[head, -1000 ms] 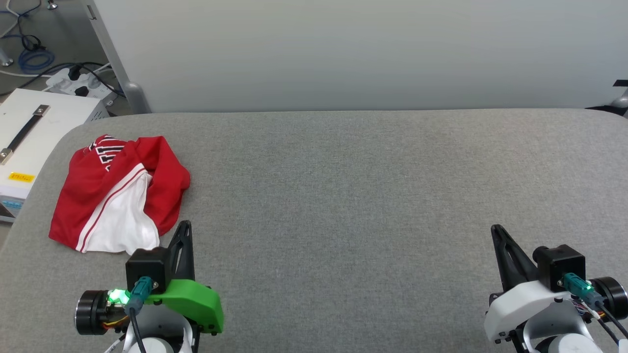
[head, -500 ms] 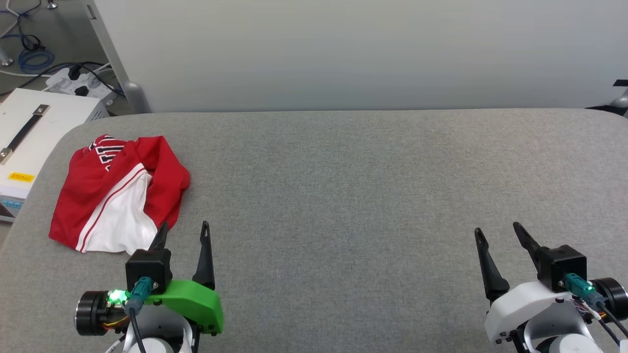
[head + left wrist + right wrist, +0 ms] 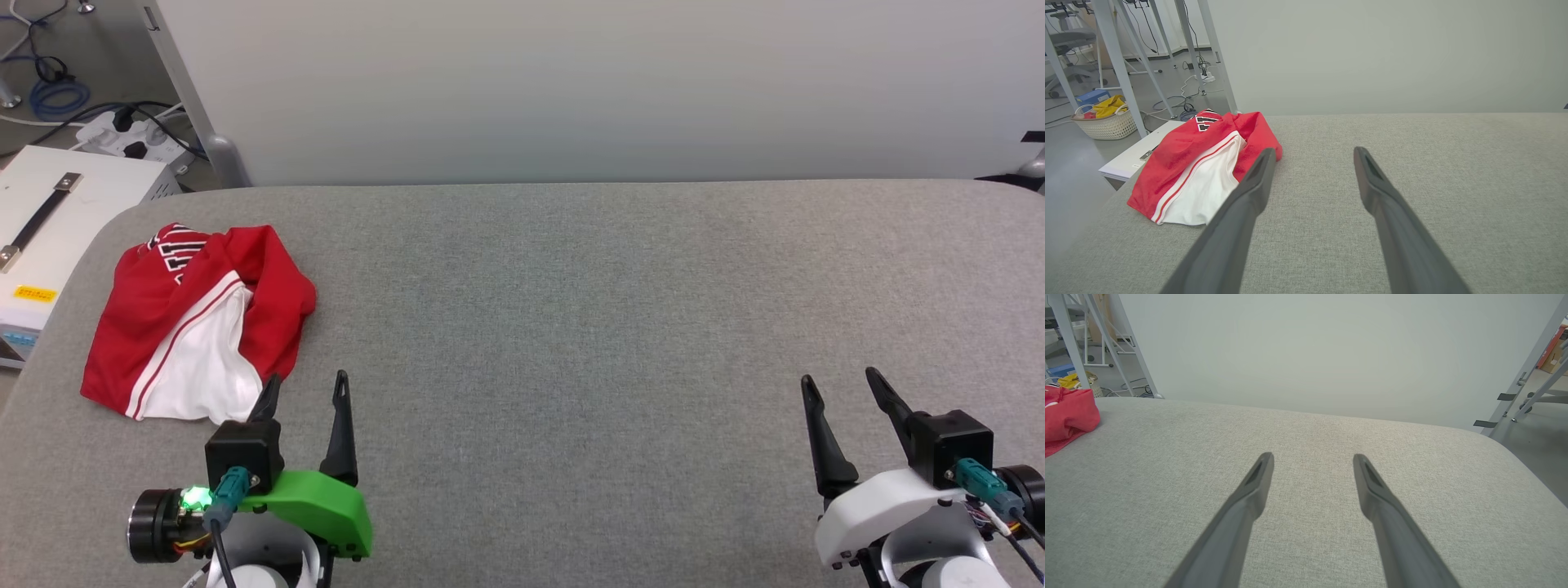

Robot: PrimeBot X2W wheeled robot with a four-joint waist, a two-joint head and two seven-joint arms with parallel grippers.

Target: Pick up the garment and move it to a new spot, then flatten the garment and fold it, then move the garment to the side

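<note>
The left gripper and right gripper stand with fingers spread wide, holding nothing, above the near edge of the grey padded table. A white case stands beside the table's left end. The garment lies crumpled on that left end, just ahead-left of the left gripper and well apart from the right.

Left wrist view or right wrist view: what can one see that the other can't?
Of these two, the left wrist view has the left pincer, open, plus a white sleeve and a white box beside the table. The right wrist view has the right pincer, open, and the table's rounded corner. Both have the red garment on the grey table.
</note>
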